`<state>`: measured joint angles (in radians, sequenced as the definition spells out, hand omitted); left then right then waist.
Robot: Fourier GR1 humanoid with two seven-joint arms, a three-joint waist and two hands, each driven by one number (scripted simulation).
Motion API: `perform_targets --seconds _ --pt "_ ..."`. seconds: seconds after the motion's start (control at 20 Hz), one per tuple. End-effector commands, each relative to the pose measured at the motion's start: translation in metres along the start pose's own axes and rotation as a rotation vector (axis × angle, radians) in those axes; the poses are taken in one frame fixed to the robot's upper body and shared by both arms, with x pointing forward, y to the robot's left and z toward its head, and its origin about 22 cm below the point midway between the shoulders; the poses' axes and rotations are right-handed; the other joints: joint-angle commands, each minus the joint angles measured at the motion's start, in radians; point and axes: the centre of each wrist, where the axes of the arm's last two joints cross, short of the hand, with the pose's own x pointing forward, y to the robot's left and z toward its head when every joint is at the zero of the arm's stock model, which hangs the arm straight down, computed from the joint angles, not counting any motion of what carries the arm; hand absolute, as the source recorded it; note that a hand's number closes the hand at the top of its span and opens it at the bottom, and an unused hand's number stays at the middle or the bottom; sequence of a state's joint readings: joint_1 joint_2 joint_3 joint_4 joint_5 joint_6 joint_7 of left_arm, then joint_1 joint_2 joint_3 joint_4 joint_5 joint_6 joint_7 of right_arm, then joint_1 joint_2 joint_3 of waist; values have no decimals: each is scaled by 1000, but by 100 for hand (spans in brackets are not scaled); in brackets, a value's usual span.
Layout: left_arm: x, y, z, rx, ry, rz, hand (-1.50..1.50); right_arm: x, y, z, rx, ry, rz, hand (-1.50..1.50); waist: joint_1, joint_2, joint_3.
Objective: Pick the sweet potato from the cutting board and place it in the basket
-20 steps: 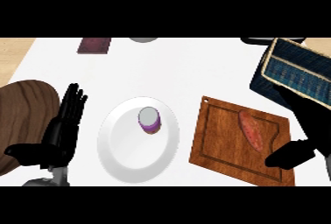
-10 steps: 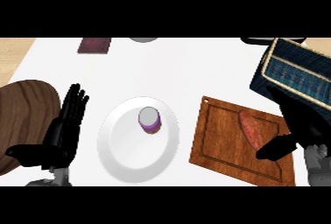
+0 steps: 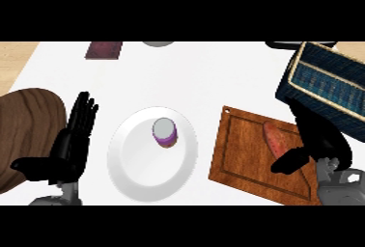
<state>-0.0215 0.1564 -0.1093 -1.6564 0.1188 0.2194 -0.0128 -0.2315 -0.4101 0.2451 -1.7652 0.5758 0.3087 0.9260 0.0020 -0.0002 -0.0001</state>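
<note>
A reddish sweet potato (image 3: pixel 273 136) lies on the brown wooden cutting board (image 3: pixel 242 154) at the right. My right hand (image 3: pixel 317 140) hovers over the board's right side with fingers fairly straight, reaching up along the potato's right, and its thumb (image 3: pixel 288 160) sits just below the potato. Nothing is held. The dark blue woven basket (image 3: pixel 329 82) stands tilted at the upper right, just beyond the hand. My left hand (image 3: pixel 71 142) rests open at the left, fingers pointing up.
A white plate (image 3: pixel 135 164) with a purple cup (image 3: pixel 164 131) stands in the middle. A round dark wooden board (image 3: pixel 25 125) is at the left edge. A maroon block (image 3: pixel 104 49) and a grey dish (image 3: pixel 158 43) sit at the far edge.
My right hand has moved left over the cutting board, its fingers now stretching alongside the sweet potato toward the basket. The left hand has stayed still.
</note>
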Motion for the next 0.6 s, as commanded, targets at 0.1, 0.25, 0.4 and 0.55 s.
perform_targets --seconds 0.1,0.25,0.4,0.55 --pt "15 15 6 4 -6 0 0 -15 23 -7 15 32 9 -150 1 0 0" --pt "-2 7 11 7 -3 -8 0 -3 31 5 45 48 32 -150 -1 -1 0" --pt "0 8 -1 -5 20 10 0 -10 23 4 60 49 40 -150 -3 -1 0" --pt "-10 7 8 -6 22 9 0 -18 32 -27 65 48 37 -150 0 0 0"
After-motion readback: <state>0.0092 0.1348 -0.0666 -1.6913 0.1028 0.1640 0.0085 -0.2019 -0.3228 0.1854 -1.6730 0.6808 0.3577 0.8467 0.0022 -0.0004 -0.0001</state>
